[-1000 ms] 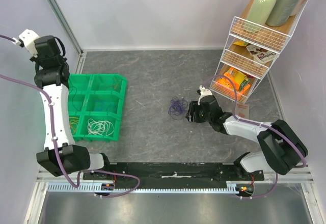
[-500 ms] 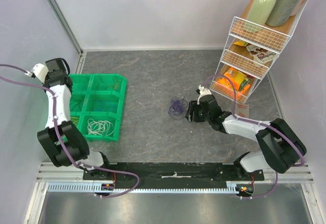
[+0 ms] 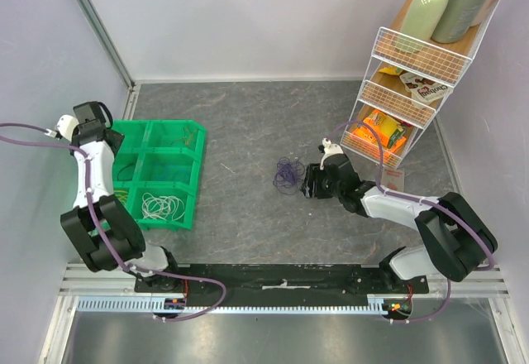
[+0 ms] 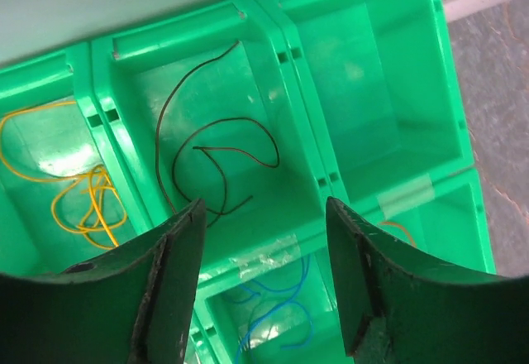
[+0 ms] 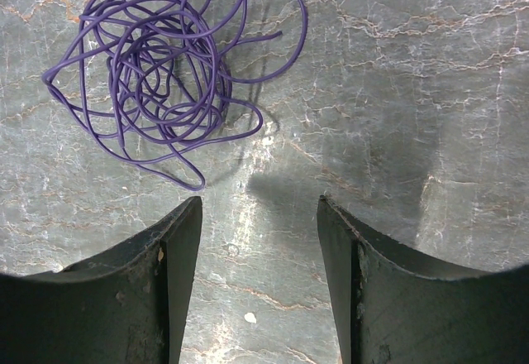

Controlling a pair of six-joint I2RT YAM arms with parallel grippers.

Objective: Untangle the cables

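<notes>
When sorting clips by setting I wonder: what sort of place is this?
Probably a robot lab cell: a grey table boxed by plain walls, a green sorting bin, a stocked wire rack.

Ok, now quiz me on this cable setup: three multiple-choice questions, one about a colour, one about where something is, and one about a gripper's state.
1. The wire in the green bin compartment under the left gripper is:
A white
B dark, near black
C purple

2. The purple tangle lies:
A in the green bin
B in the left gripper
C on the table, just ahead of the right gripper

3. The right gripper is:
A open and empty
B shut on the purple tangle
C shut on nothing

Answers:
1 B: the left wrist view shows dark loops in that compartment.
2 C: the right wrist view shows it on the grey surface beyond the fingertips.
3 A: its fingers stand apart with only table between them.
</notes>
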